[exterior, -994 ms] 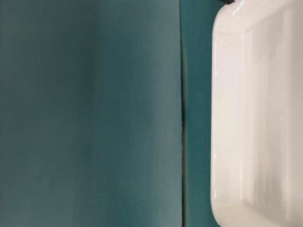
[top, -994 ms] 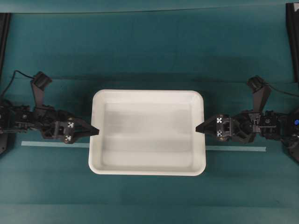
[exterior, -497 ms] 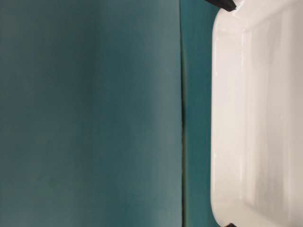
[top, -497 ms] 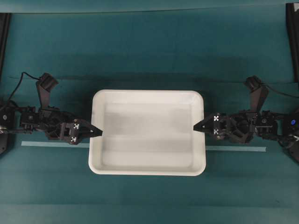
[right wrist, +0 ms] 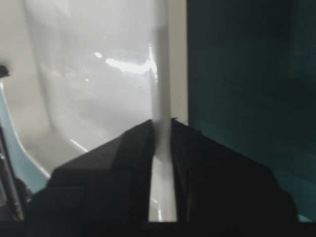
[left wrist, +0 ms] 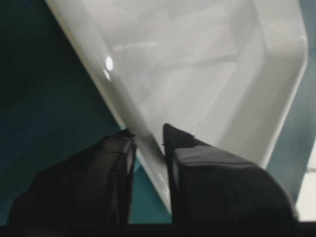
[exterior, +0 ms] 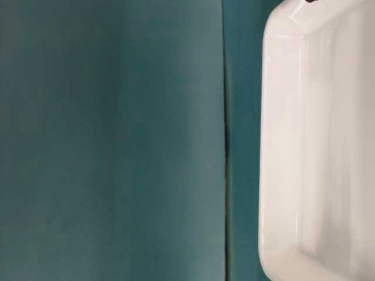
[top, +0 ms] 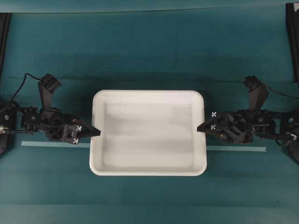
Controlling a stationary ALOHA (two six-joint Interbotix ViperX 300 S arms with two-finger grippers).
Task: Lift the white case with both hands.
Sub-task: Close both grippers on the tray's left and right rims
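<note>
So from the overhead view, the big shallow glossy white plastic case (top: 148,132) with rounded corners sits pretty much in the middle of a teal cloth-covered table (top: 149,51). A thin pale strip of tape (top: 236,149) runs across the cloth and disappears under the case on both sides. There's a faint crease line in the cloth behind the case, and dark frame rails (top: 292,42) stand at the far left and right edges. The left black two-finger gripper (top: 96,132) comes in from the left and its tips meet the case's left rim about halfway along. The right black gripper (top: 200,128) does the same on the right rim. Both carry little white square tags and trailing black cables.

Table-level view is mostly just flat teal surface (exterior: 111,140) with a dark seam (exterior: 225,146) running through it, and the white case (exterior: 316,146) fills the right side. It's a bit blurry. A tiny dark bit peeks in at the top edge by the case's corner, can't tell what it is.

Left wrist view: the two black fingers (left wrist: 113,168) are pinched onto the case's rim (left wrist: 148,148), one on each side of the wall, teal cloth underneath.

Right wrist view: same deal, both fingers (right wrist: 133,153) clamp the thin white rim (right wrist: 161,118) between them, case interior to the left, dark teal table to the right.
</note>
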